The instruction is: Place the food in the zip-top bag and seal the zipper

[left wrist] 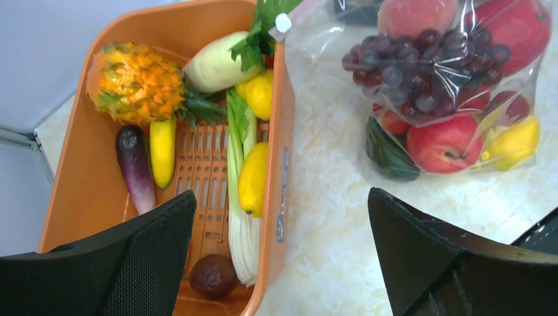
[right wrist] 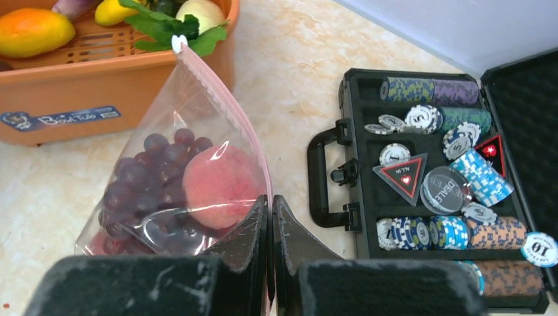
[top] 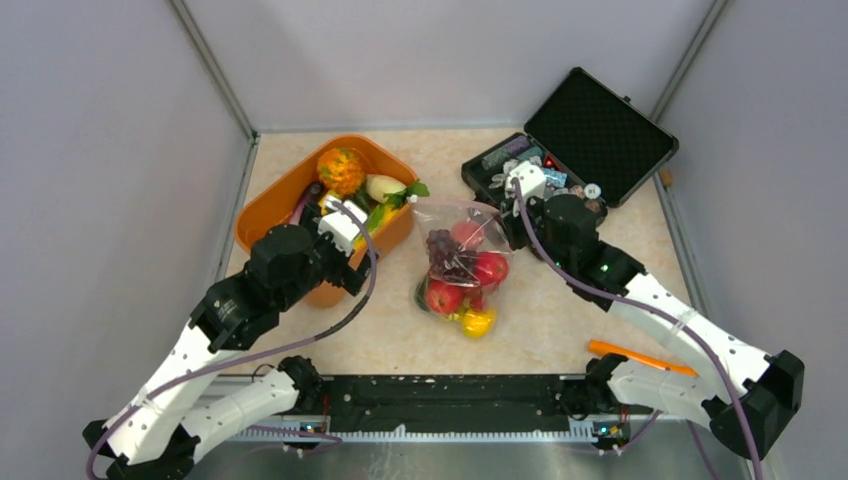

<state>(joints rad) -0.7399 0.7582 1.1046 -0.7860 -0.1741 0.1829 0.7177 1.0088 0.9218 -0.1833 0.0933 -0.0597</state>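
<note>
The clear zip-top bag (top: 460, 262) is held up mid-table, holding purple grapes (top: 447, 255), red apples (top: 490, 268), a peach and a yellow piece. My right gripper (top: 512, 232) is shut on the pink zipper (right wrist: 227, 108) at the bag's right end (right wrist: 270, 201). The strip runs from there to a white tab (right wrist: 177, 43) by the basket. More food lies in the orange basket (top: 268, 205): a pineapple (left wrist: 135, 82), white radish, aubergine, yellow pieces and a leafy stalk. My left gripper (left wrist: 281, 197) is open and empty above the basket's right wall (top: 355, 265).
An open black case (top: 560, 175) of poker chips stands at the back right, just behind my right gripper, also in the right wrist view (right wrist: 428, 178). An orange pen (top: 640, 357) lies near the right arm's base. Grey walls close off the left, back and right.
</note>
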